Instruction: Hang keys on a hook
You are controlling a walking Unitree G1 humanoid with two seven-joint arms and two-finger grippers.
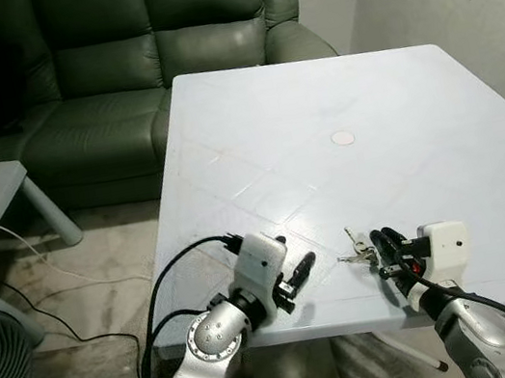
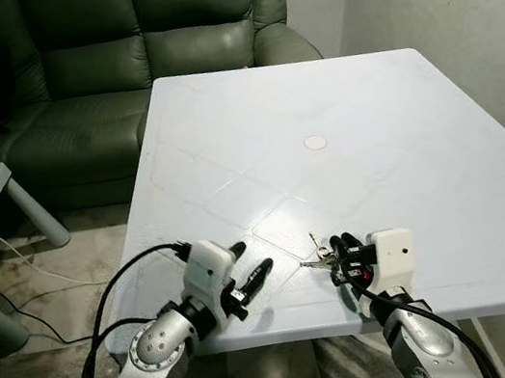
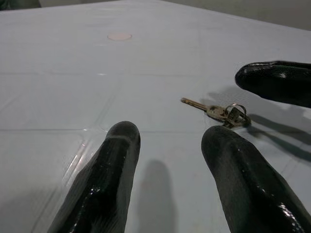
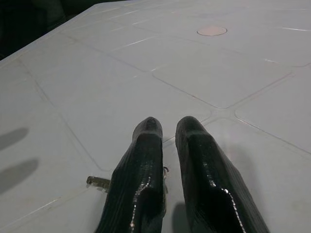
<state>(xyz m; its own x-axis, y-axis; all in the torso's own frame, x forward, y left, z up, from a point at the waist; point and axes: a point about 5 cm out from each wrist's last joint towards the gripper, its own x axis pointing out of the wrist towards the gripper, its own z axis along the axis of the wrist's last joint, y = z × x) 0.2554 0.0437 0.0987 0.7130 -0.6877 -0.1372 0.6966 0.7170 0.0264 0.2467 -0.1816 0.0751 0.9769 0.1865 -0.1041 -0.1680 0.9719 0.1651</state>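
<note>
Low in the frame, near the table's (image 1: 436, 117) front edge, the left gripper (image 1: 298, 270) hovers with fingers spread. Right of it, the right gripper (image 1: 383, 244) has its fingers nearly pressed together, tips at the keys (image 1: 356, 251) lying flat on the tabletop. Farther up, a green sofa (image 1: 161, 58) fills the upper left.

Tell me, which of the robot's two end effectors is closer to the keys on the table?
The right. The right end effector sits right at the keys, fingertips over the key ring. The left end effector is above the table to their left, clearly apart.
</note>
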